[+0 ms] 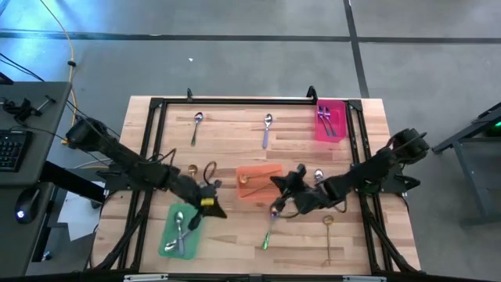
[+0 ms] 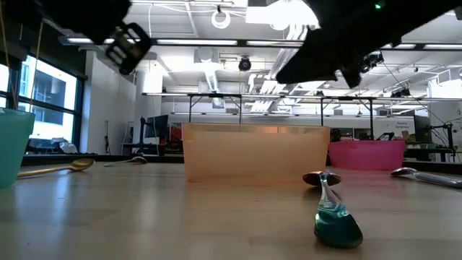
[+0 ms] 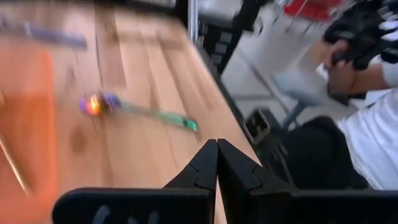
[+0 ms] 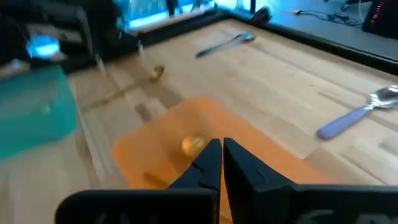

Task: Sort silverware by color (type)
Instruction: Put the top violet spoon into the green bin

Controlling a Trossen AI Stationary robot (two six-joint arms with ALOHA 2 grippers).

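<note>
My left gripper is shut and empty above the bare wood between the green tray and the orange tray. Its wrist view shows the shut fingers and an iridescent spoon lying flat on the table. My right gripper is shut and empty over the orange tray's right end, beside a gold spoon's bowl that lies in the tray. Silver pieces lie in the green tray and purple-handled pieces in the pink tray.
Loose on the wood: a silver spoon, a purple-handled spoon, a gold spoon left of the orange tray, a gold spoon near the front right, and a silver spoon by the right arm. A person sits beyond the table's edge.
</note>
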